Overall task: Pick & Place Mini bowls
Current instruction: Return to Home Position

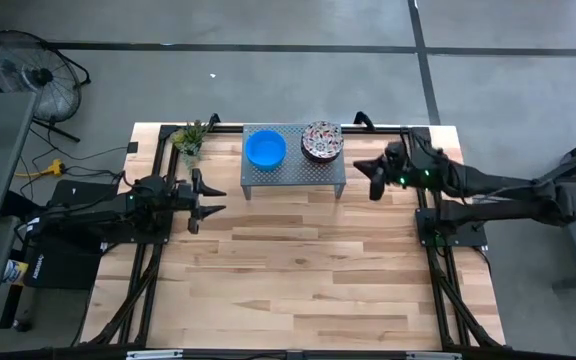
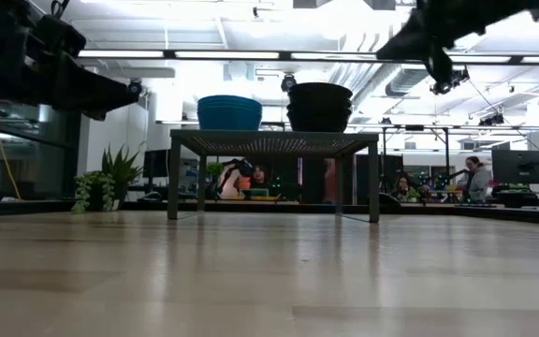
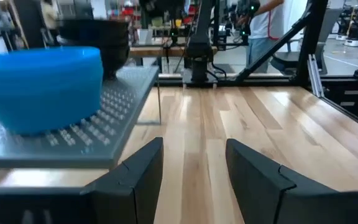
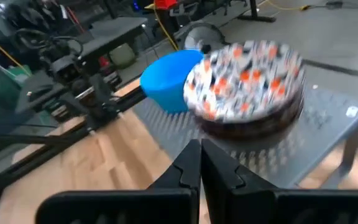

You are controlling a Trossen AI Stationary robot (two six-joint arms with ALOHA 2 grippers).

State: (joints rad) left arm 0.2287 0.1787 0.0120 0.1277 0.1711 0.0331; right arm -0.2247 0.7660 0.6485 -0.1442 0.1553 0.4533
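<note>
**A:** High view first: where do the mini bowls stand?

**B:** Both stacks are on the grey perforated shelf (image 1: 293, 175) in the upper middle of the frame. The blue bowls (image 1: 265, 149) are on its left half and the patterned bowls (image 1: 321, 141) on its right half. They stand side by side with a narrow gap between them. I cannot tell how many are in each stack. A potted plant (image 1: 190, 140) stands just off the shelf's left end.

**A:** How is the left arm posed?

**B:** It comes in from the left edge of the frame, low and roughly level over the wooden table (image 1: 318, 270), pointing toward the centre. The left gripper (image 1: 213, 200) sits below and left of the shelf's lower-left corner, apart from it. In its wrist view the fingers (image 3: 138, 171) are partly open with bare wood between them and hold nothing. The blue stack is on the shelf close beside them.

**A:** And the right arm?

**B:** It stretches in from the right edge of the frame toward the shelf. The right gripper (image 1: 376, 185) is just off the shelf's right end. In the low view it hangs in the upper right of the frame, higher than the tops of the bowls. Its wrist view shows the two fingers (image 4: 188, 165) pressed together with nothing between them. The patterned stack is close ahead, and the blue stack is beyond it.
</note>
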